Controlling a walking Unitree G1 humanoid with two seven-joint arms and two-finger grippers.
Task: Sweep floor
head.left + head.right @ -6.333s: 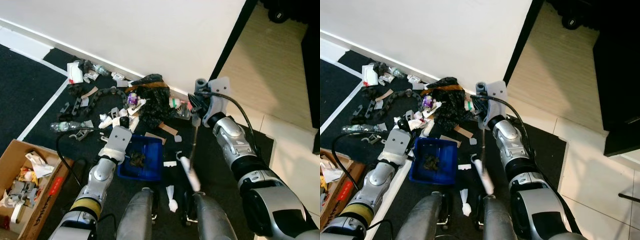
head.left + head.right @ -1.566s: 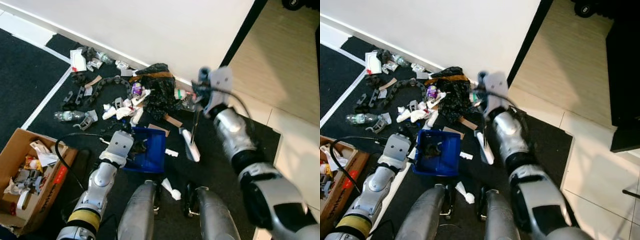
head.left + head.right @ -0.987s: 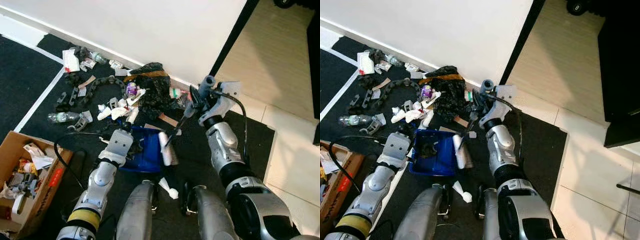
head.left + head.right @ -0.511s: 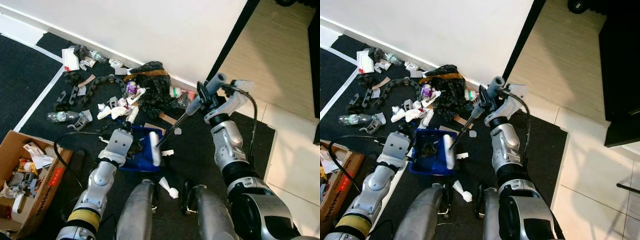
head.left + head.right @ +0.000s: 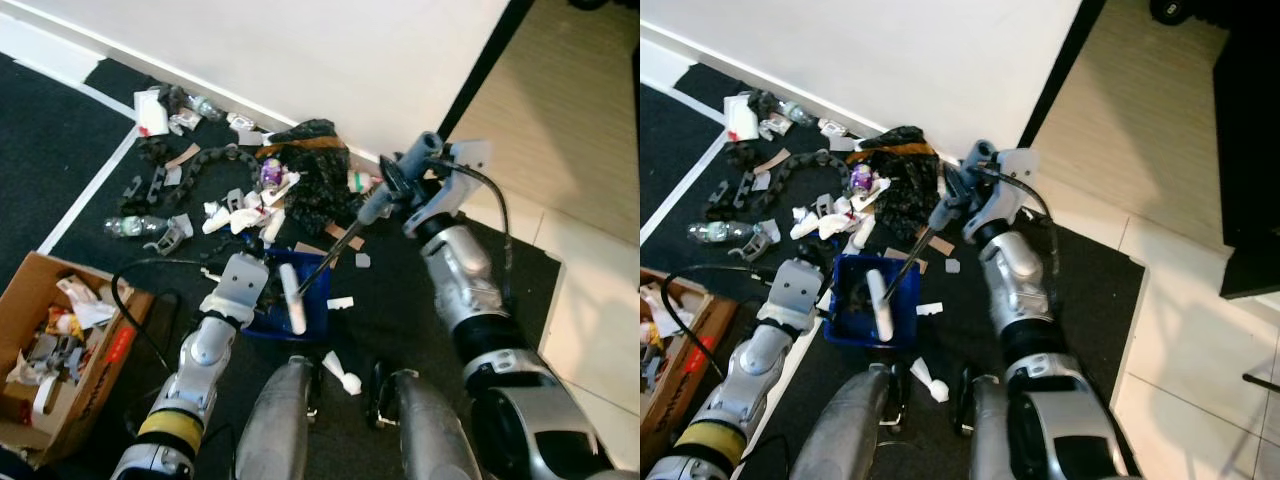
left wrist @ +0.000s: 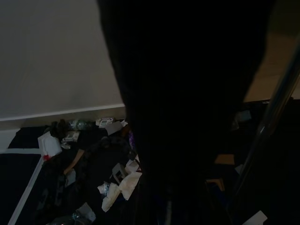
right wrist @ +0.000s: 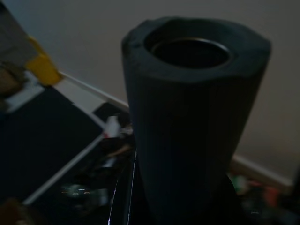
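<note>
A black carpet (image 5: 40,150) runs up to a white wall, with pale tile and wood flooring on the robot's right. Litter (image 5: 250,205) lies scattered near the baseboard: paper scraps, a black chain, a crumpled black bag (image 5: 315,185) and a plastic bottle (image 5: 125,226).

Compared with half a second ago, the white brush head (image 5: 292,298) of the broom (image 5: 345,235) has swung further left and now lies inside the blue dustpan (image 5: 300,305) instead of at its right edge. The right gripper (image 5: 400,180) grips the broom's grey handle up near the wall, its jaws closed around it. The left gripper (image 5: 255,295) sits at the dustpan's left edge; whether its jaws are closed cannot be told.

The dustpan holds a dark clump of debris. A white scrap (image 5: 340,302) lies just beside its right edge, another (image 5: 340,375) near the robot's feet. A cardboard box (image 5: 60,350) at the robot's left holds paper and mixed rubbish.
</note>
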